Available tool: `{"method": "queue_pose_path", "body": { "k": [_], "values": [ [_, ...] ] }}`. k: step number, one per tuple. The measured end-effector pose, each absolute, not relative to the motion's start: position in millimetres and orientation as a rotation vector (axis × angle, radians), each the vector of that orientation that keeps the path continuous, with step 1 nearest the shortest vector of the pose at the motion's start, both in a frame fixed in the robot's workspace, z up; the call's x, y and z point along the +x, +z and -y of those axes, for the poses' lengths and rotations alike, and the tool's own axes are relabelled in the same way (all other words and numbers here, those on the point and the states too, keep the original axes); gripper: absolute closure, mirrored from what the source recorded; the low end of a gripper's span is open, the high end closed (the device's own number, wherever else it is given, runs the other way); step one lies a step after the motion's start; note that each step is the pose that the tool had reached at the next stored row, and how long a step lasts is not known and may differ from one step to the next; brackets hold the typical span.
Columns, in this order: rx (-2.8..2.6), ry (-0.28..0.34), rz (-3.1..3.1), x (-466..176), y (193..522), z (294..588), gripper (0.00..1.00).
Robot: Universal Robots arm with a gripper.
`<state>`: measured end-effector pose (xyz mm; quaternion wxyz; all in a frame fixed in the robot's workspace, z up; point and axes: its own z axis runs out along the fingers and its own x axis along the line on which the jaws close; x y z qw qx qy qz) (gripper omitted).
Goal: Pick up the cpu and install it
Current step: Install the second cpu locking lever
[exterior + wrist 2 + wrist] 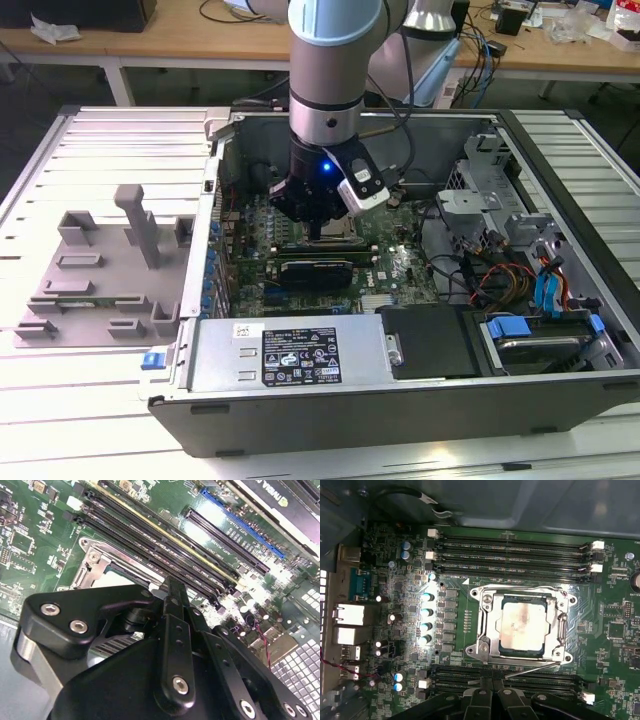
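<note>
The cpu [522, 626] is seen seated in the socket frame [486, 622], at 12 o'clock from the gripper [492, 692]. It is judged light, stiff and fragile, best held by its edges. The jaws are shut.

The hand [172, 597] occupies the foreground as a black linkage with silver screw heads, positioned directly above the green motherboard [30, 535]. The metal socket frame [95, 565] is partly covered by the linkage. Beyond it run parallel black memory slots [150, 540], followed by a black expansion slot [227, 542] and a blue expansion slot [242, 525].
</note>
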<state>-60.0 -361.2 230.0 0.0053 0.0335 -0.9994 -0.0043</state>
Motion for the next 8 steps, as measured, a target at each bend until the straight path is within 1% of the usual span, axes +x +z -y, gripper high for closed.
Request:
{"method": "queue_pose_path", "body": {
  "k": [8],
  "values": [
    [0.105, -0.020, 3.129, -70.7, 226.1, 361.5, 0.89]
  ]
}}
